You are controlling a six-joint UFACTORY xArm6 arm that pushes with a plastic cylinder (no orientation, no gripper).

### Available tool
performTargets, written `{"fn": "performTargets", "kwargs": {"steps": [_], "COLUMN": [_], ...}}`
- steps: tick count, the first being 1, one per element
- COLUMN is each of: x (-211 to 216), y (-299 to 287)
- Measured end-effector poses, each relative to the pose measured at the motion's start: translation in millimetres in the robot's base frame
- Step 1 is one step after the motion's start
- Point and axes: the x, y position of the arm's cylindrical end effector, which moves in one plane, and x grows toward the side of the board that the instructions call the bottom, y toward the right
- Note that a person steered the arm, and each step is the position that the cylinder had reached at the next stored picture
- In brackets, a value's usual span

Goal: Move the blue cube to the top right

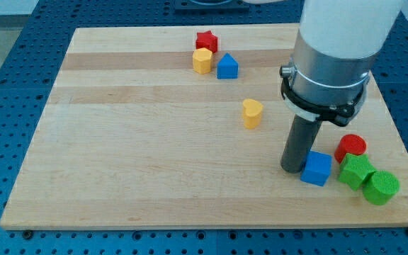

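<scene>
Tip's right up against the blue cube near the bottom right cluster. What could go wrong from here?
1. My tip sits at the view's left of the blue cube; pushing on likely drives it rightward into the green block and red cylinder, not up.
2. That cluster, with the green cylinder, lies near the board's right edge and might slide off.

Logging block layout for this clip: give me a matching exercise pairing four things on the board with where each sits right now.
Things:
1. blue cube
2. red star
3. yellow block
4. green cylinder

Places:
A. alone near the board's middle
B. at the view's top, above a yellow block
C. touching my tip on its right
D. nearest the board's bottom right corner

Pairs: 1-C, 2-B, 3-A, 4-D
</scene>
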Motion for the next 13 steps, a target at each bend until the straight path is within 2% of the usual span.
{"fn": "performTargets", "kwargs": {"steps": [3, 5, 6, 7, 9, 13], "x": [0, -6, -38, -80, -122, -112], "y": [11, -75, -125, -147, -121, -33]}}
